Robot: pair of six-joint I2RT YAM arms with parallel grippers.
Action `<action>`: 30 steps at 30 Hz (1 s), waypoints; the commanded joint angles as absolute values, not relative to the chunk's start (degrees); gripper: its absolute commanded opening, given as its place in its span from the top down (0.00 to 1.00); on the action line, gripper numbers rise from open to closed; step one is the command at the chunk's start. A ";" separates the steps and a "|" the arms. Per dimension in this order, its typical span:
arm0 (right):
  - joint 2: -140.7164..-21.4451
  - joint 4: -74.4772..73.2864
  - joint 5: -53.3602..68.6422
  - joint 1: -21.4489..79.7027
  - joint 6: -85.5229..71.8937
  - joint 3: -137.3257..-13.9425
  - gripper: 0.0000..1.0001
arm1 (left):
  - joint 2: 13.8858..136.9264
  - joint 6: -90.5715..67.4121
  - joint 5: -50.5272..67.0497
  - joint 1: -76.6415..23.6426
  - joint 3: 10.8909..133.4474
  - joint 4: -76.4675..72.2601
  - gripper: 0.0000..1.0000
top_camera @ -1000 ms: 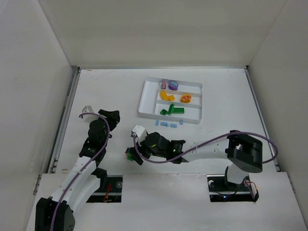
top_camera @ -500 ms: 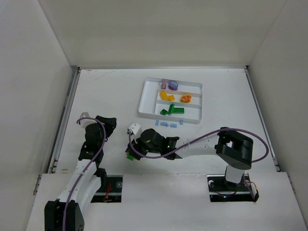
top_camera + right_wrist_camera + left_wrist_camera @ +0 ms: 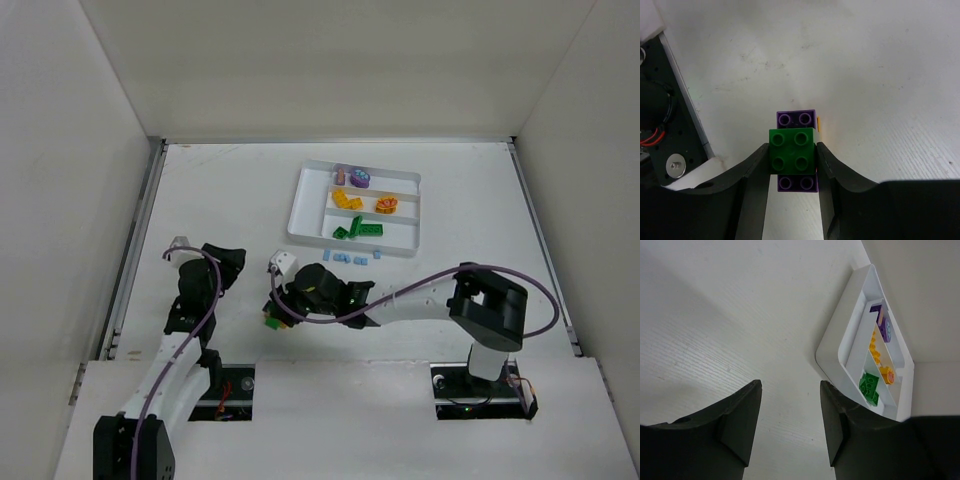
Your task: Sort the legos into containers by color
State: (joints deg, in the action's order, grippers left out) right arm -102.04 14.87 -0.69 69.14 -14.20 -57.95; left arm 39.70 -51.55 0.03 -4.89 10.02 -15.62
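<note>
Right wrist view gives us the closest look. The right jaws stand narrow around a clump (image 3: 795, 151) of legos, their inner faces against the two side walls of the green brick (image 3: 790, 156) on top. A purple brick (image 3: 796, 119) shows beyond the green at both ends, and a sliver of yellow-orange peeks out at one edge. We read that as a grip on the clump, though we cannot tell whether it is off the table (image 3: 865, 60) or resting on it.

From the top view the clump sits near the front edge of the table, well apart from the white tray (image 3: 300, 215). There, purple, yellow-orange and green pieces lie in separate narrow compartments. A few pale blue bricks (image 3: 350, 258) lie on the table just beside the tray's near wall. The left jaws hang partly open over the table with nothing between them.

We judge the clump to be light, rigid and slick-sided: hard plastic that will not give under pressure but could pivot or squirt out of a skewed pinch. Flat walls are the place to hold it, squarely and low on the brick, never across the studs. Only stud friction joins the colours, so a hold on the green alone may leave the purple hanging or let it drop. Since the clump mixes colours, we expect it must be pulled apart. That would call for one pair of jaws on the green walls and the other on the exposed purple ends.
</note>
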 commanded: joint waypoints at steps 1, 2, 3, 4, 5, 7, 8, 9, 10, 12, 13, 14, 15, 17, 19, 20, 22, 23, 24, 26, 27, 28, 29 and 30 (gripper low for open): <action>-96.43 19.59 -0.09 66.85 -17.83 -55.74 0.67 | 39.99 -52.29 1.49 -6.10 11.51 -18.54 0.52; -95.11 20.38 -0.09 65.97 -18.89 -54.50 0.67 | 40.25 -52.38 1.84 -6.63 12.12 -18.54 0.52; -93.71 21.09 0.00 64.92 -20.11 -53.19 0.67 | 40.34 -52.38 2.02 -7.24 12.56 -18.63 0.52; -92.21 21.79 0.17 63.77 -21.17 -51.87 0.68 | 40.52 -52.64 1.93 -8.21 12.83 -19.15 0.51; -90.63 22.32 0.26 62.63 -22.49 -50.38 0.68 | 40.78 -52.99 1.59 -9.26 12.92 -19.94 0.51; -87.12 23.37 0.53 60.08 -25.30 -47.30 0.68 | 42.00 -53.61 1.41 -11.28 13.53 -21.70 0.51; -84.92 24.25 0.96 57.98 -26.97 -45.37 0.69 | 42.97 -53.87 1.49 -12.16 14.06 -22.49 0.51; -83.25 25.13 1.49 56.22 -28.55 -43.61 0.69 | 44.02 -54.31 1.84 -13.22 14.50 -23.28 0.51; -81.75 26.27 2.36 54.12 -30.39 -42.11 0.70 | 45.08 -54.66 1.93 -14.36 14.85 -24.25 0.51; -79.29 28.38 4.12 49.28 -34.78 -39.39 0.70 | 46.84 -55.37 1.32 -17.08 15.03 -26.97 0.51; -78.32 29.26 5.09 46.74 -37.41 -38.16 0.70 | 48.41 -55.98 0.71 -18.83 15.20 -29.24 0.51; -77.61 30.14 6.23 44.36 -39.70 -37.19 0.71 | 49.82 -56.60 0.18 -20.16 15.38 -31.18 0.52; -77.09 31.10 7.81 42.16 -41.99 -36.22 0.71 | 50.88 -57.04 0.00 -21.13 15.55 -32.77 0.52; -76.99 34.00 11.49 37.68 -46.21 -34.90 0.71 | 53.86 -58.35 -0.09 -23.85 16.34 -36.89 0.53; -77.43 36.55 14.58 34.34 -49.90 -34.02 0.71 | 56.41 -59.93 -0.78 -26.31 16.44 -41.11 0.54; -77.52 37.78 15.63 32.93 -52.01 -33.58 0.71 | 57.82 -60.90 -1.66 -27.89 16.35 -43.57 0.54; -77.43 40.15 17.22 30.12 -56.32 -32.79 0.71 | 60.89 -62.40 -3.59 -30.79 16.35 -48.23 0.54; -77.26 41.47 17.84 28.62 -58.34 -32.44 0.71 | 62.30 -63.01 -4.39 -32.11 16.52 -50.34 0.54; -77.17 43.05 18.36 27.56 -60.27 -32.26 0.71 | 63.62 -63.63 -5.00 -33.17 16.87 -52.10 0.54; -77.60 46.13 19.77 26.33 -63.88 -32.26 0.71 | 66.43 -65.03 -6.58 -35.54 17.66 -56.05 0.54; -77.96 47.62 20.12 26.15 -65.64 -32.34 0.71 | 67.66 -65.65 -7.81 -36.77 17.93 -58.16 0.54; -78.22 49.20 20.39 26.06 -67.57 -32.43 0.71 | 68.98 -66.35 -9.13 -38.17 18.19 -60.27 0.54; -78.40 50.26 20.39 26.06 -68.89 -32.43 0.71 | 70.30 -66.88 -10.27 -39.40 18.54 -62.38 0.54; -78.66 51.23 20.39 25.97 -69.95 -32.43 0.71 | 71.44 -67.23 -10.89 -40.11 19.07 -63.97 0.54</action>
State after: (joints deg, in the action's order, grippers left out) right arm -78.35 40.62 17.28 25.96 -62.30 -32.05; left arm 69.65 -64.47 -6.52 -37.87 16.12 -51.77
